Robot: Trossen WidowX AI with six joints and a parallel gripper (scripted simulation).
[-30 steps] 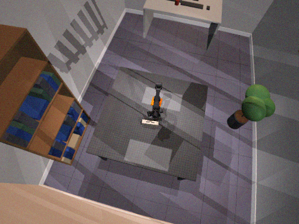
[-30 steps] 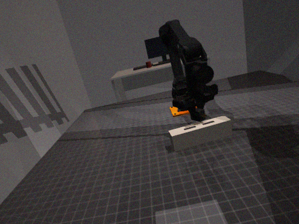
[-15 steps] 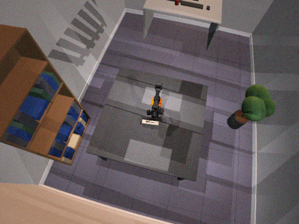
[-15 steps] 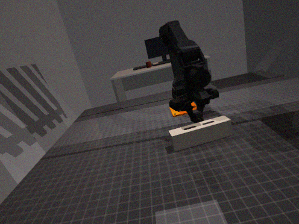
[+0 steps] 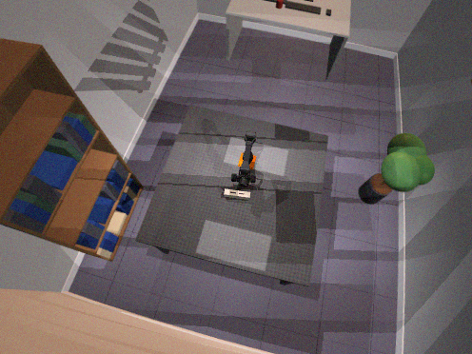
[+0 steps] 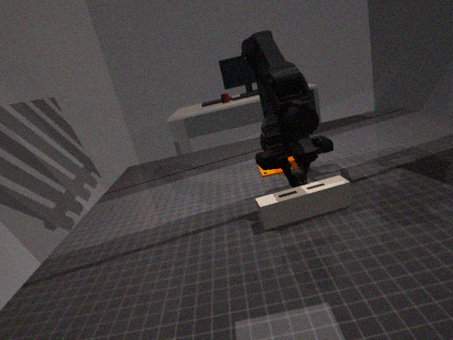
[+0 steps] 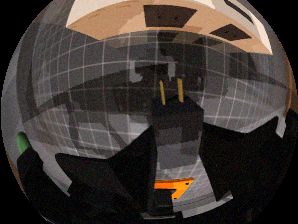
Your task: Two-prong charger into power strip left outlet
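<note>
Above the surface's centre, the claw (image 7: pixel 174 137) clamps the charger (image 7: pixel 174 124); tilted, its 2 prongs (image 7: pixel 170 91) could jam the power strip (image 6: pixel 303 201) shutter.

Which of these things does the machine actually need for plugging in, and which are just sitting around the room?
Needed: charger, held in the tool; power strip.

Just around: bookshelf, potted plant, desk with monitor.

From the exterior view the charger is hidden behind the arm (image 6: pixel 283 105); overhead, the power strip's (image 5: pixel 237 193) outlets are too small to tell.
</note>
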